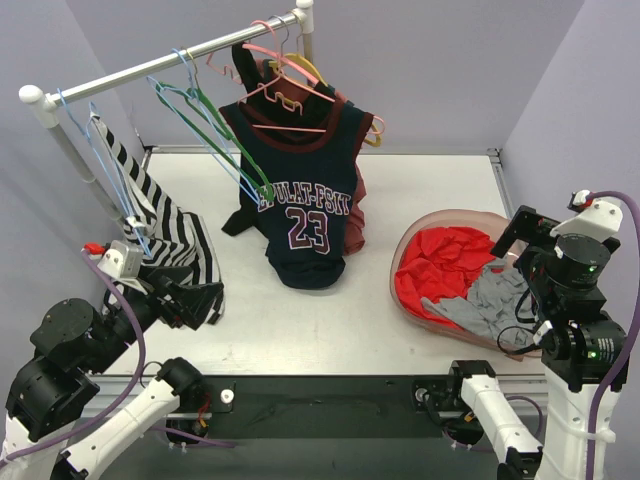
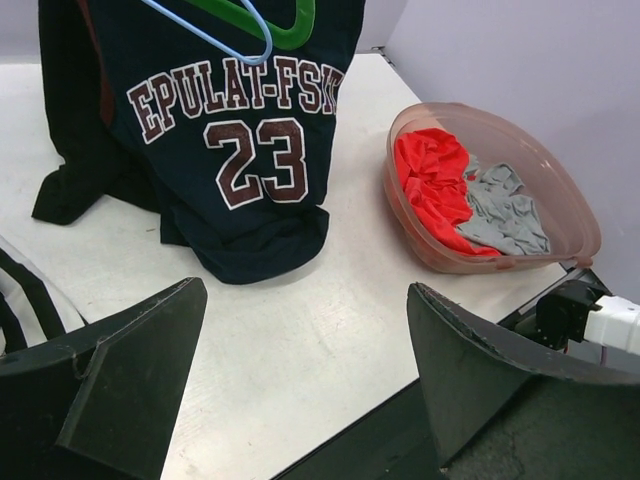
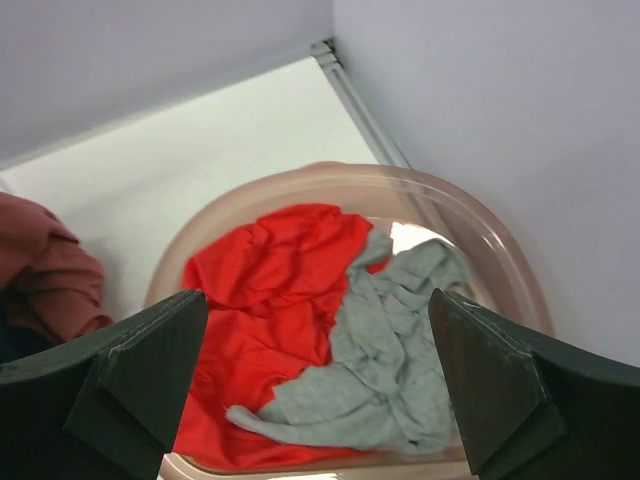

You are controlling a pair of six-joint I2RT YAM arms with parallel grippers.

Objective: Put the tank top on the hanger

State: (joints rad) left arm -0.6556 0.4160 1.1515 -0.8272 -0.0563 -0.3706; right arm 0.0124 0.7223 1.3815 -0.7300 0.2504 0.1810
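Note:
The navy tank top [image 1: 300, 190] with the maroon 23 hangs from the rail on the pink hanger [image 1: 290, 128], whose bar shows in the neckline; its hem bunches on the table. In the left wrist view the tank top [image 2: 240, 150] is straight ahead. My left gripper [image 1: 208, 300] sits high at the near left, well short of it, and is open [image 2: 305, 330] over bare table with nothing between its fingers. At the right, my right gripper [image 1: 512, 240] hangs open [image 3: 318, 340] and empty above the basin.
A pinkish basin [image 1: 440, 218] at the right holds a red garment [image 3: 270, 290] and a grey one [image 3: 400, 340]. A striped garment [image 1: 170, 230] hangs at the left. Green [image 1: 225, 135], blue and yellow hangers share the rail [image 1: 160, 62]. A black garment [image 1: 240, 215] hangs behind the tank top.

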